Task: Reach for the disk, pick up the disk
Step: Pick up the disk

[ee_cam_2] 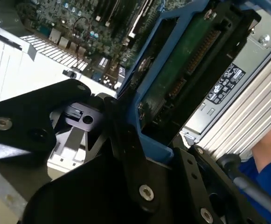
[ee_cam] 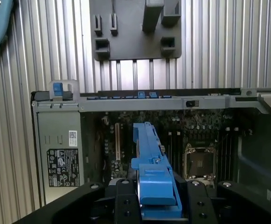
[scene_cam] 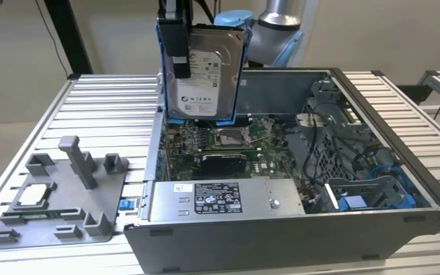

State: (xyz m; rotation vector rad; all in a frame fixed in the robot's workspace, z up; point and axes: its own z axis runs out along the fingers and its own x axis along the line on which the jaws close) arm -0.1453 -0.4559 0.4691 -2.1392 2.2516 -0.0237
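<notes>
Disk [scene_cam: 204,71]: flat silver metal rectangle with a white printed label, framed by blue plastic rails along its long sides; held upright in the air above the far left part of the open computer case, well clear of the circuit board. In the second wrist view its green underside [ee_cam_2: 182,70] shows inside the blue frame; in the first wrist view it is seen edge-on as a blue strip [ee_cam: 149,154].

Gripper [scene_cam: 183,51]: black, with a straight matte finger [scene_cam: 179,48] lying down the labelled face of the disk; in both wrist views black jointed links with round screws close in on either side of the blue frame [ee_cam: 156,196], so the jaws are clamped on the disk.

Arm [scene_cam: 277,26]: smooth grey and pale blue rounded joints, behind the disk.

Computer case [scene_cam: 403,220]: dark grey sheet-metal box, open on top, lying on the table; inside, a green circuit board [scene_cam: 228,137] with a square metal socket [scene_cam: 230,136], black cables on the exterior view's right, and a silver power supply box [scene_cam: 220,200] with a sticker along the near wall.

Fixture [scene_cam: 59,197]: matte grey plastic plate with upright posts and pockets, at the exterior view's left of the case, near side.

Table [scene_cam: 113,103]: ribbed pale aluminium slats.

Sleeve [ee_cam_2: 266,168]: blue cloth at the edge of the second wrist view.
</notes>
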